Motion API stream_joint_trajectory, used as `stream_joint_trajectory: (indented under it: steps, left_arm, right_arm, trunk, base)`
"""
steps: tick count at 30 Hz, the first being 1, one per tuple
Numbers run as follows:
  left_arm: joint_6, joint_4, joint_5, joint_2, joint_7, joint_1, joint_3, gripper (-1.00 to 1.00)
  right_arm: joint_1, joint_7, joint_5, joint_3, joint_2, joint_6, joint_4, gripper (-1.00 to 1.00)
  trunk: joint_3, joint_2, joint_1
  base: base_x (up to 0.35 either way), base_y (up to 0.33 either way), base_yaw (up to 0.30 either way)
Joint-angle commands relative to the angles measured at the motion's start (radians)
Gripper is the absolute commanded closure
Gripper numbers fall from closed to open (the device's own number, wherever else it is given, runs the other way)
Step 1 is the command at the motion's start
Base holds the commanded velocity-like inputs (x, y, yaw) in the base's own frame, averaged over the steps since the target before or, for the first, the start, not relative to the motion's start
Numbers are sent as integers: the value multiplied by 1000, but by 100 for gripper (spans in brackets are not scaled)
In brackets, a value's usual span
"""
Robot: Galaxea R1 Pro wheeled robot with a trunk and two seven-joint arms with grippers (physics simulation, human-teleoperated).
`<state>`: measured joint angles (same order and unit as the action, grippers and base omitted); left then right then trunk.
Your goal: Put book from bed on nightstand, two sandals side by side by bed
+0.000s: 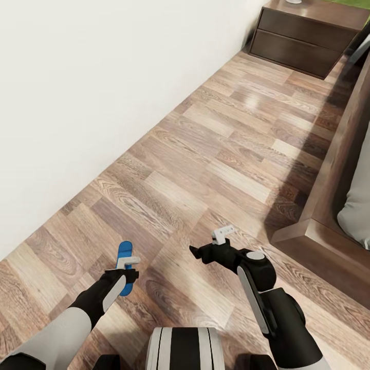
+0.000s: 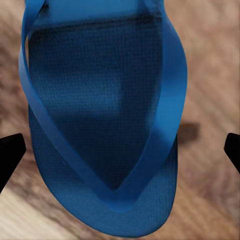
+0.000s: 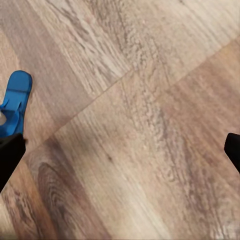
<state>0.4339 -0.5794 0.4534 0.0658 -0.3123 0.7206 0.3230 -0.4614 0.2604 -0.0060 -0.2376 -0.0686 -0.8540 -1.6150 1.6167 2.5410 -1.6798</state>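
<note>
One bright blue sandal (image 1: 124, 253) lies flat on the wood floor near the white wall. My left gripper (image 1: 126, 271) hovers right over it, open. In the left wrist view the sandal (image 2: 100, 125) spreads between the two black fingertips (image 2: 10, 155), which stand clear of its edges. My right gripper (image 1: 201, 252) is open over bare floor, to the right of the sandal; its wrist view catches the sandal (image 3: 15, 100) at the edge. The bed (image 1: 357, 205) with its dark wooden frame (image 1: 318, 226) runs along the right. The nightstand (image 1: 303, 36) stands at the far end. The book is out of view.
A white wall (image 1: 77, 103) closes off the left side. A strip of plank floor (image 1: 231, 144) runs between the wall and the bed frame toward the nightstand. A white lamp base (image 1: 294, 1) sits on the nightstand's top.
</note>
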Motion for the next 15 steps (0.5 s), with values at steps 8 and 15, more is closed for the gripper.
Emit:
stream_joint_trajectory:
  steps: [8,15]
  left_arm:
    - [1,-2,12,9,0,0,7,-100]
    - [-3,7,14,11,3,0,7,-100]
  right_arm:
    - [0,2,0,-1,0,-5,-2,-100]
    - [0,2,0,-1,1,-5,-1,-100]
  trunk:
    - [1,0,0]
    - [1,0,0]
  base:
    - [0,0,0]
    - [0,0,0]
